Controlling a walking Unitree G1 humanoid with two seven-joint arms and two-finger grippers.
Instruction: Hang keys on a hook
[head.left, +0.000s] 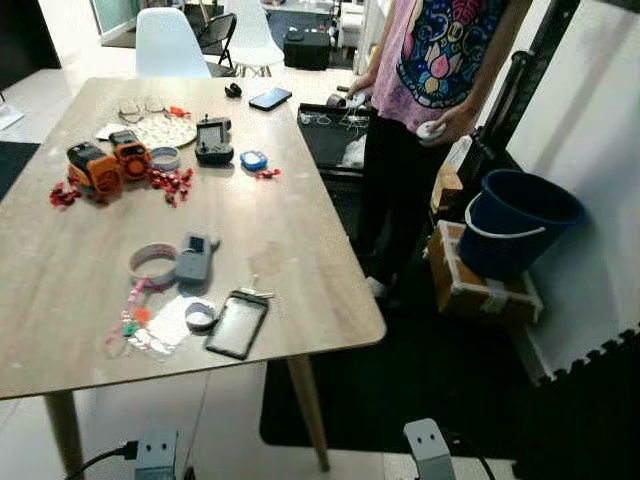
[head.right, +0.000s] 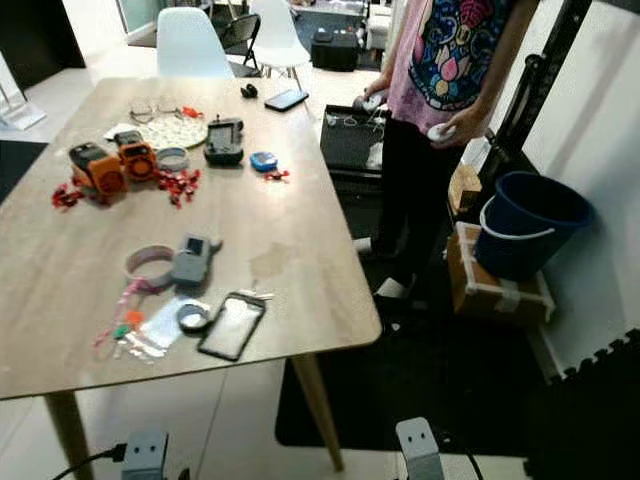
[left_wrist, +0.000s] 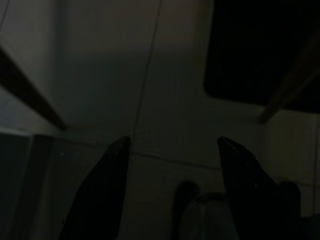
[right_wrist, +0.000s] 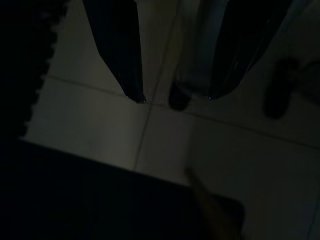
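left pincer (left_wrist: 172, 150): hangs idle below the surface, in shade over pale floor tiles; its two black fingers (left_wrist: 102, 185) stand spread with nothing between them. right pincer (right_wrist: 172, 97): likewise hanging low over the tiles, fingers spread and empty, beside the edge of a dark mat (head.left: 420, 370).

surface (head.left: 290, 230): a wooden top seen from above. near its front edge lie a phone (head.left: 237, 324), a small roll of black tape, a grey handset (head.left: 194, 258) and a ring of tape (head.left: 152, 264). keys (head.left: 133, 322): probably the small bunch with coloured tags and a pink strap, lying flat at the front left, just beside the clear wrapper; too small to be sure. farther back: two orange gadgets (head.left: 100, 165), red-wrapped sweets (head.left: 172, 181), a plate (head.left: 163, 130), a second phone (head.left: 270, 98). no hook can be made out in these views.

person (head.left: 440, 60): stands at the far right corner of the surface, holding a small white object; a blue bucket (head.left: 520, 220) on a box stands near.

handling, as a judgement: the bunch looks light, loose and floppy, its metal parts hard and slippery, so it would splay and swing once lifted. the best hold is likely the ring or the strap, pinched from above, leaving the ring's opening free for a hook.
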